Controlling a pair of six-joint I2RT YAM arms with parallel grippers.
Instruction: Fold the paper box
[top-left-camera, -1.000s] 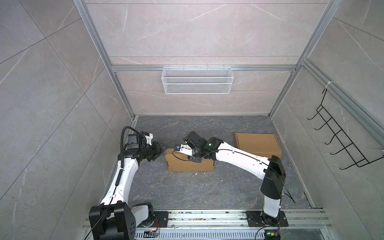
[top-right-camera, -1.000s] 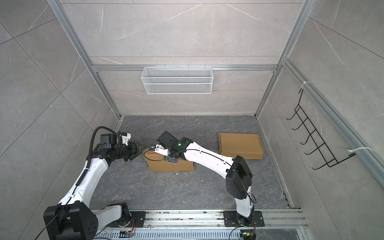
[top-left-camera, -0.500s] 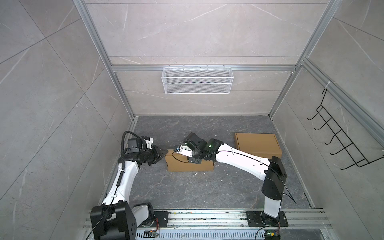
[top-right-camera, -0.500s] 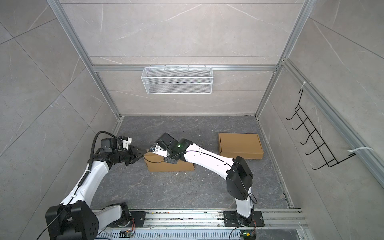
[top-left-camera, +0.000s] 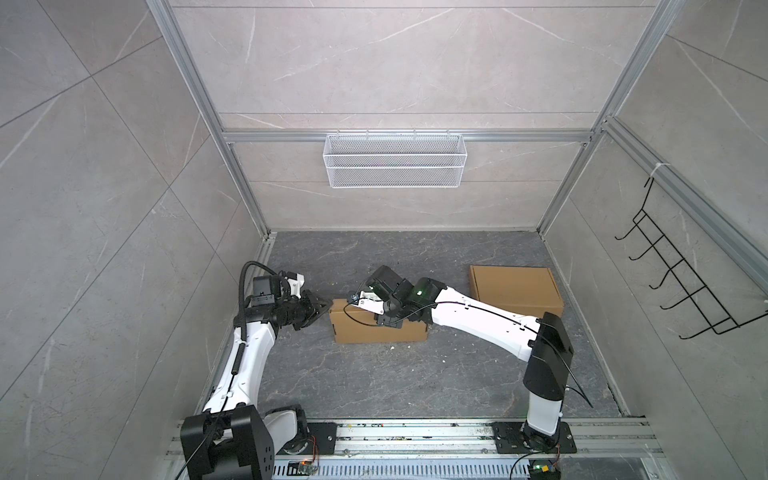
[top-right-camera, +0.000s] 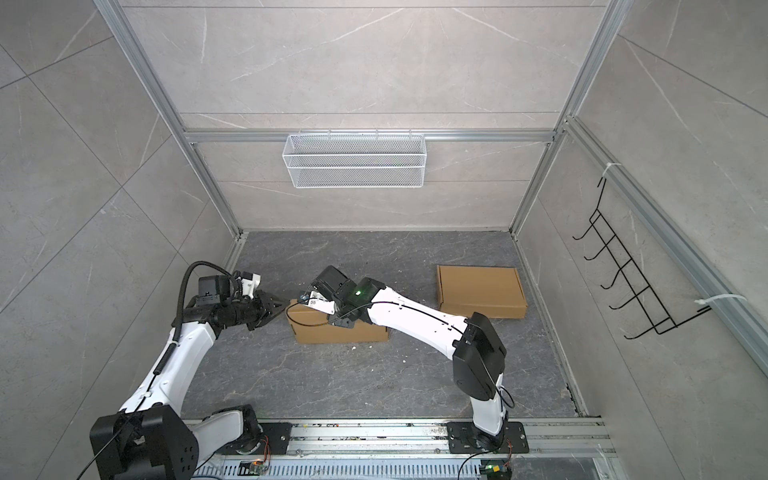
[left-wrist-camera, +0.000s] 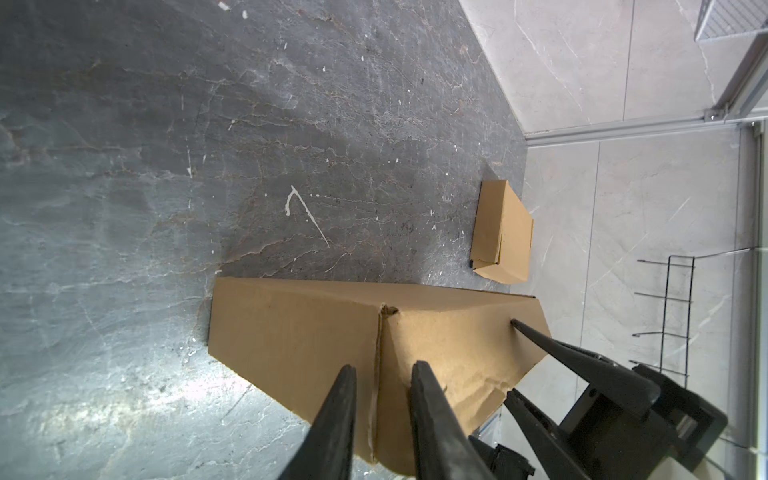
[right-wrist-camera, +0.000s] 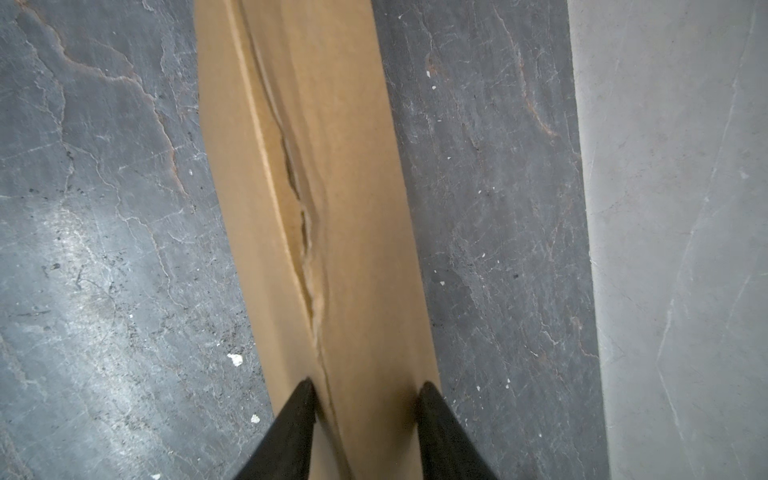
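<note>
Wire basket (top-left-camera: 394, 166) on wall — black hook rack (top-left-camera: 681, 261).

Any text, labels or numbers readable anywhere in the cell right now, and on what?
None can be read.
paper box: plain cardboard, no print.
second box: plain as well.
Small dark marking on the right arm's white camera mount: too small to read.

Paper box (top-left-camera: 395, 334) plain brown; floor (top-left-camera: 374, 382) dark grey, pale-veined; basket (top-left-camera: 394, 166) white mesh.

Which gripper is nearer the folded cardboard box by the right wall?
Right. The right gripper straddles the middle box; the left gripper is at its end farthest from the folded cardboard box.
</note>
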